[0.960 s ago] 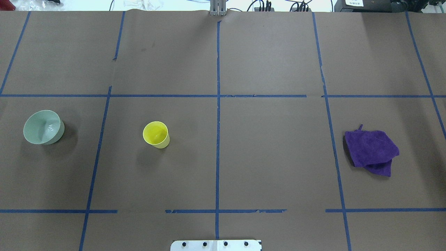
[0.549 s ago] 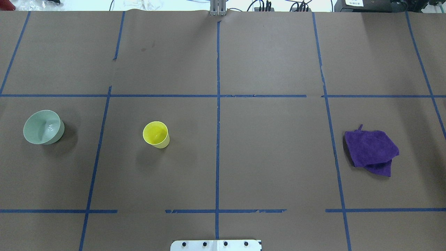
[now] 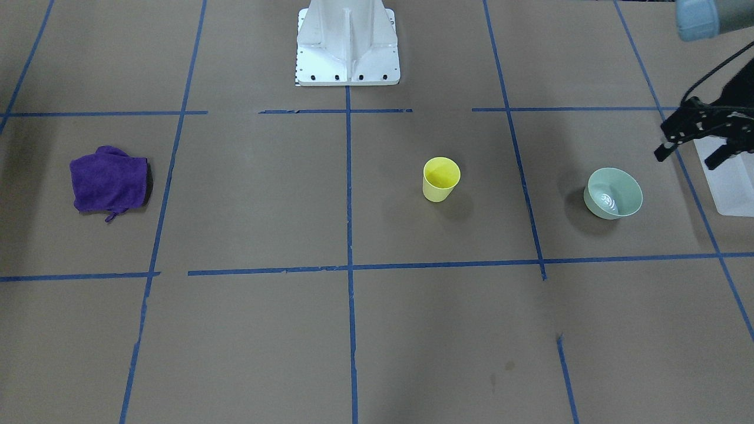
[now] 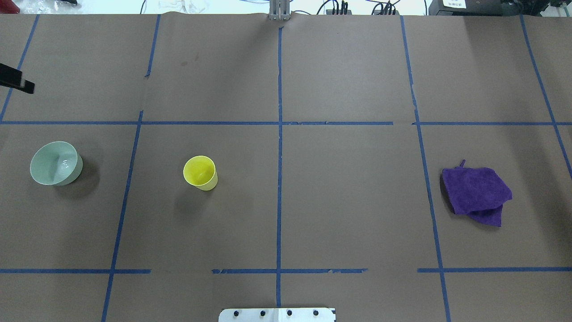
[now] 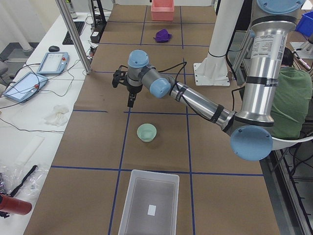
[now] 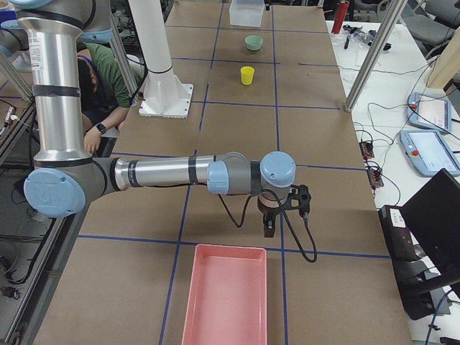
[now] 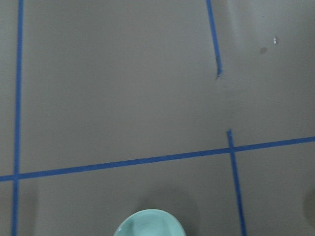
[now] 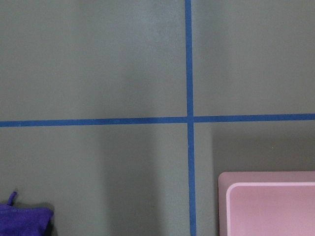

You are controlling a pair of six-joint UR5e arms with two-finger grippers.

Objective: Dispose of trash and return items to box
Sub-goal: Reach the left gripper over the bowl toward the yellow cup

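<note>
Here our left gripper (image 3: pixel 686 159) hangs spread and empty, the green bowl (image 3: pixel 612 193) near it and the yellow cup (image 3: pixel 440 178) farther off; whether the right gripper (image 6: pixel 273 224) is clenched we cannot tell.

We find ourselves in a robotics lab. The table (image 4: pixel 348 67) is covered with brown paper and marked into squares with blue tape (image 4: pixel 279 179). A white column (image 3: pixel 347 41) is bolted to it, and two jointed metal arms reach over it, the left arm (image 5: pixel 195 100) and the right arm (image 6: pixel 158 172). On the white bench (image 5: pixel 34 112) alongside we see control tablets (image 5: pixel 53 62), a mouse (image 5: pixel 54 48) and loose cables (image 4: pixel 333 8). Aluminium posts (image 6: pixel 370 54) stand at the table's edge, and a person in a green shirt (image 5: pixel 288 103) sits beside the arms.
</note>
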